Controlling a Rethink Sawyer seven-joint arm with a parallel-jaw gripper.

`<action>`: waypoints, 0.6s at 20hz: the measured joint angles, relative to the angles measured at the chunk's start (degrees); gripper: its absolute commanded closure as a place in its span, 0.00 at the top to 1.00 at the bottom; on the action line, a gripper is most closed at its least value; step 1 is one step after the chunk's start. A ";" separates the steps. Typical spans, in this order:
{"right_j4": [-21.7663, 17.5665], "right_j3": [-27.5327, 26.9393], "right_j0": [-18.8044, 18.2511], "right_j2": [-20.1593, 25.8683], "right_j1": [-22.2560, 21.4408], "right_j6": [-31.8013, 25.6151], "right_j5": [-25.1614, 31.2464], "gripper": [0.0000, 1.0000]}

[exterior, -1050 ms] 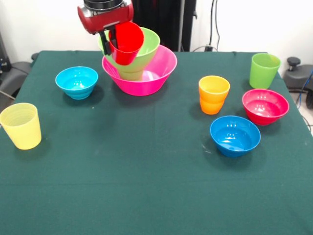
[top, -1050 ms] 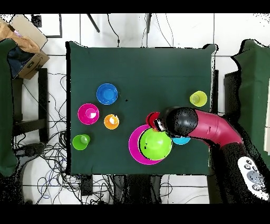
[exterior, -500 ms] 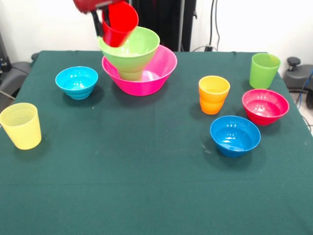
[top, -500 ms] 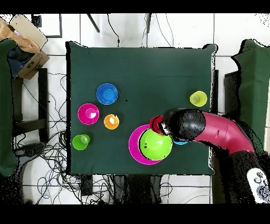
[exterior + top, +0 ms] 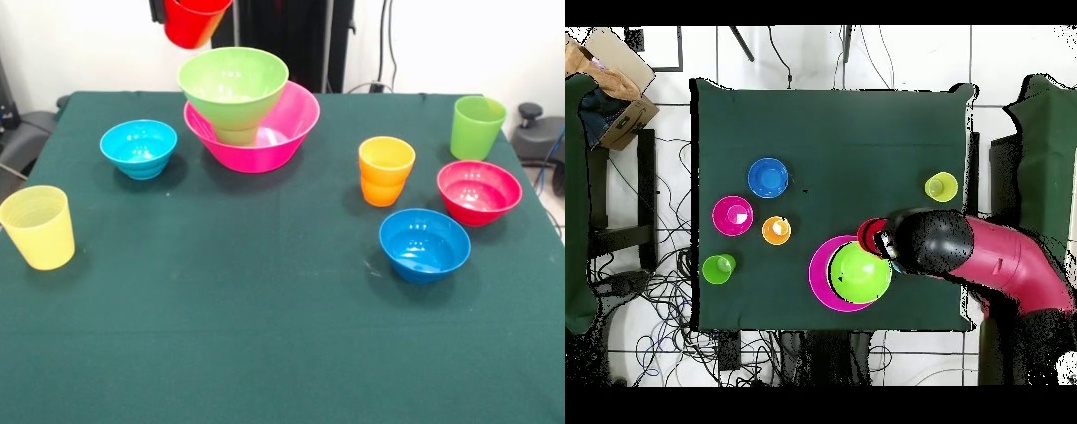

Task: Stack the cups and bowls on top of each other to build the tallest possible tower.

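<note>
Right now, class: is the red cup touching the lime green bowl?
Apart. The front view shows the red cup raised, with background visible between it and the lime green bowl.

Red cup (image 5: 194, 21) now sits higher than 1.0 s ago: in the front view it is up at the top edge, clear above the lime green bowl (image 5: 233, 88), where earlier it hung level with that bowl's rim and overlapped it. Gripper body, visible above the cup 1.0 s ago, is now out of the front view. In the overhead view, the cup (image 5: 871, 233) has shifted slightly right along the bowl's rim and the arm (image 5: 985, 262) has swung with it.
</note>
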 measured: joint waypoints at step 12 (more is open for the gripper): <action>-0.02 7.24 -3.96 0.07 -1.39 0.00 -4.47 0.00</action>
